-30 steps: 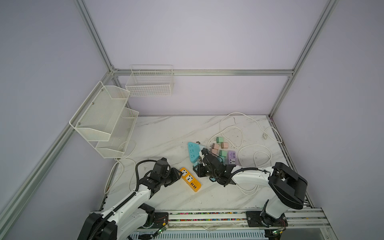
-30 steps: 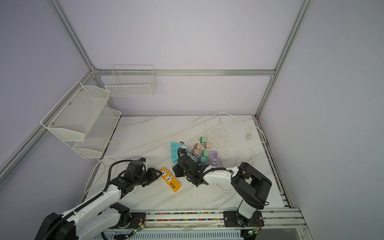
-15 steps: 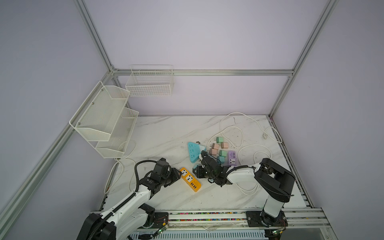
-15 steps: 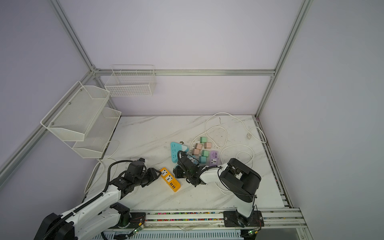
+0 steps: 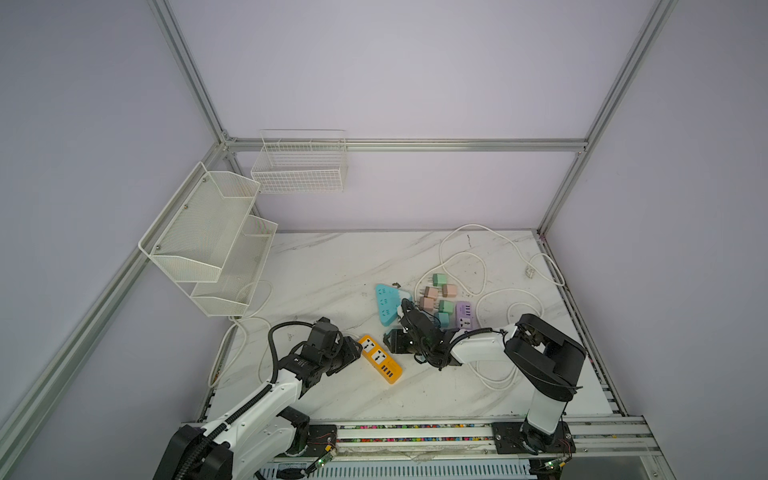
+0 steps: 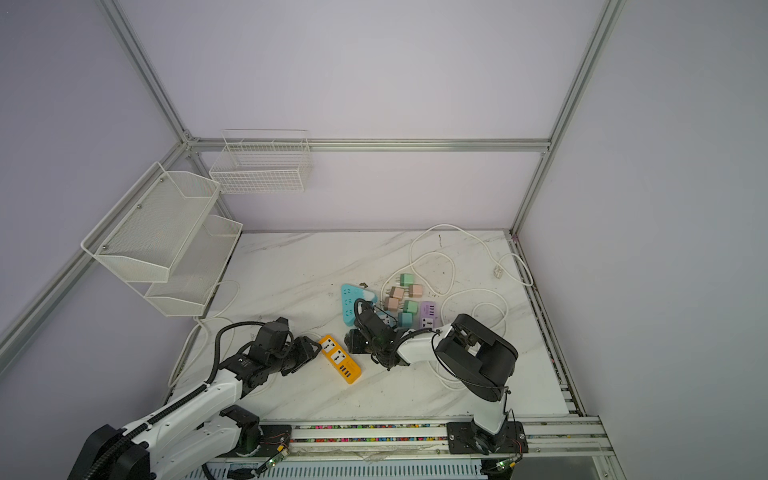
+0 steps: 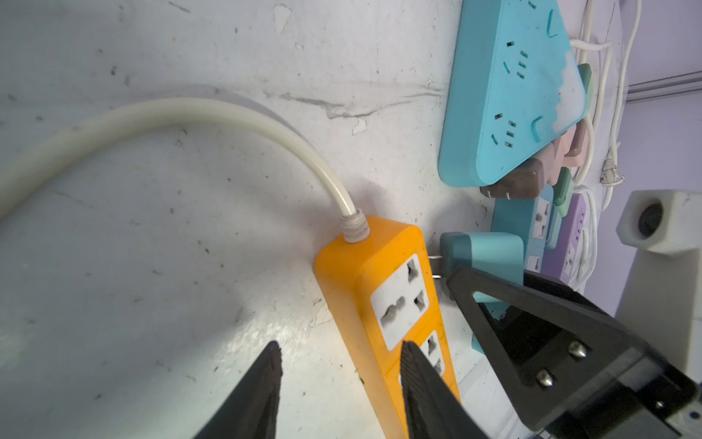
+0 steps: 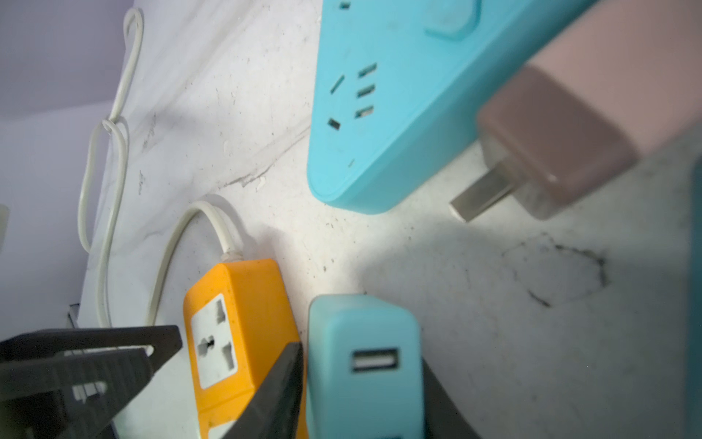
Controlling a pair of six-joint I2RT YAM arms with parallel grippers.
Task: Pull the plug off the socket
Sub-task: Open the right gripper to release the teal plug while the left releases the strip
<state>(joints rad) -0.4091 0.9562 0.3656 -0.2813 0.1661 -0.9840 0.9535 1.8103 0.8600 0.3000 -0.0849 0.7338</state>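
Plug (image 7: 482,252), teal and boxy, is out of the socket and lying on the table (image 7: 152,285) in the left wrist view; its two metal prongs point at the side of the orange strip (image 7: 364,262), right by it; both sockets on the strip's face are bare; a white cord (image 7: 190,114) curves away from the strip's end; my left gripper (image 7: 338,347) has its fingers apart, one over the strip's face, one over bare marble, nothing held. Over to the right wrist view: the plug shows me its USB port, orange strip just beside it; my right gripper (image 8: 361,353) straddles the plug, a finger on each flank; pressing or loose, I cannot tell; blue triangular strip (image 8: 399,114) and a brown-tipped charger (image 8: 551,140) sit close ahead. Both top views: the plug is hidden under my right gripper; my two grippers flank the strip's cord end; chargers (image 5: 446,306) crowd behind; open marble runs toward the front rail (image 5: 415,432).
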